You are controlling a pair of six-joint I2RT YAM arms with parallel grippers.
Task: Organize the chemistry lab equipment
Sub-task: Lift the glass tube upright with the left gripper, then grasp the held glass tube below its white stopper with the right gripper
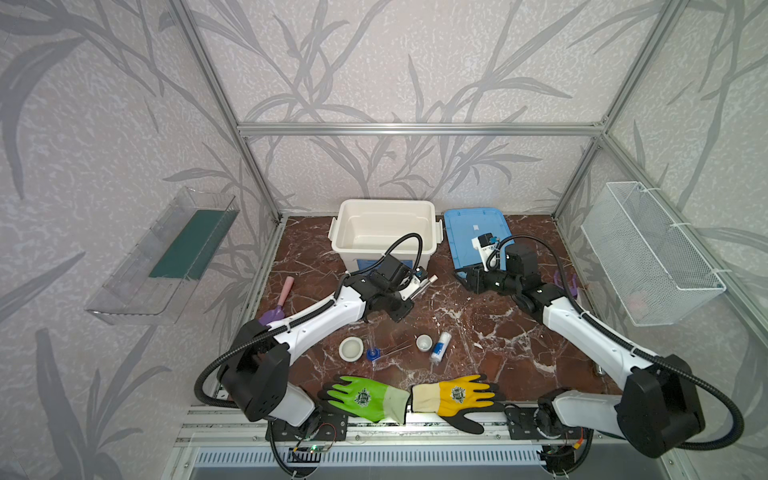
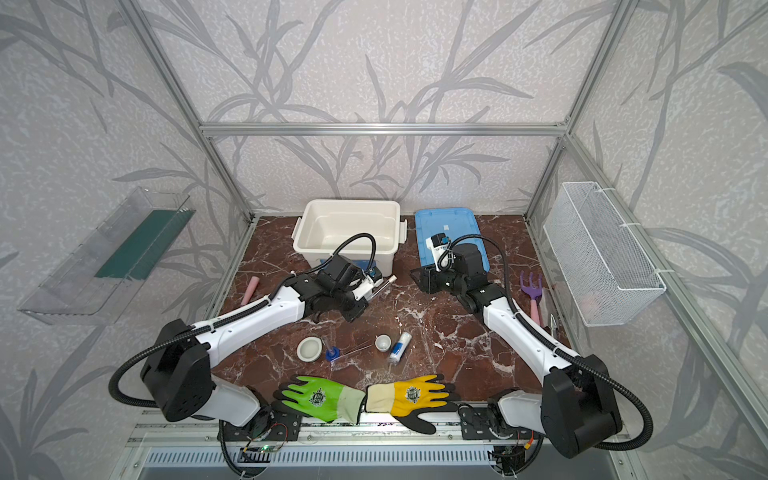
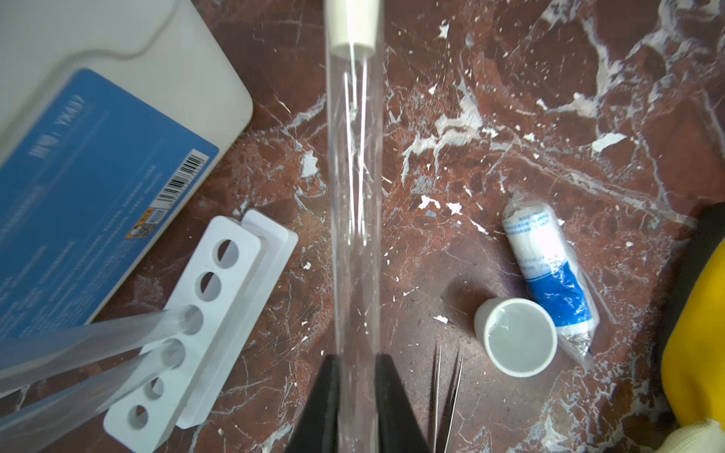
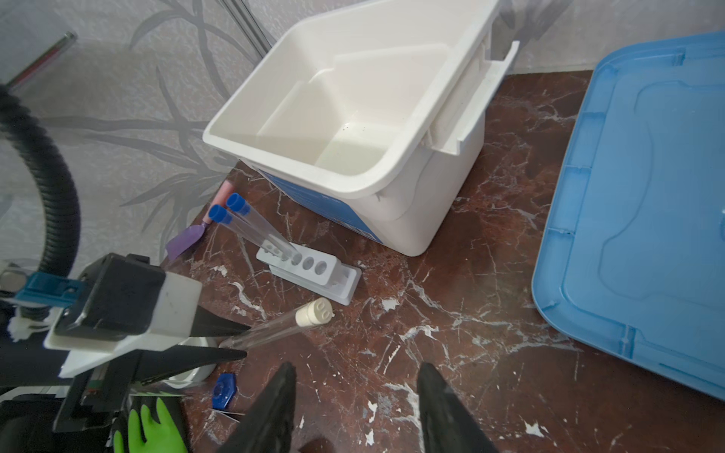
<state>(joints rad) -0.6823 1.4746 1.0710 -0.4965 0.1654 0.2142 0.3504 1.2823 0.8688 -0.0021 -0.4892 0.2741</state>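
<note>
The left claw (image 3: 357, 359) is pinching the bottom end of a clear test tube with a white cap (image 3: 355, 157). The tube is sticking out sideways over the brown marble table (image 3: 549, 98). The white six-hole rack (image 4: 314, 268) is sitting on the table just beside the white bin (image 4: 392, 211). Two blue-capped test tubes (image 4: 259, 224) are standing in it, leaning. The right claw (image 4: 357, 372) is hanging half open and holding nothing. A small white cup (image 3: 516, 337) and metal tweezers (image 3: 445, 408) are lying near each other on the table.
</note>
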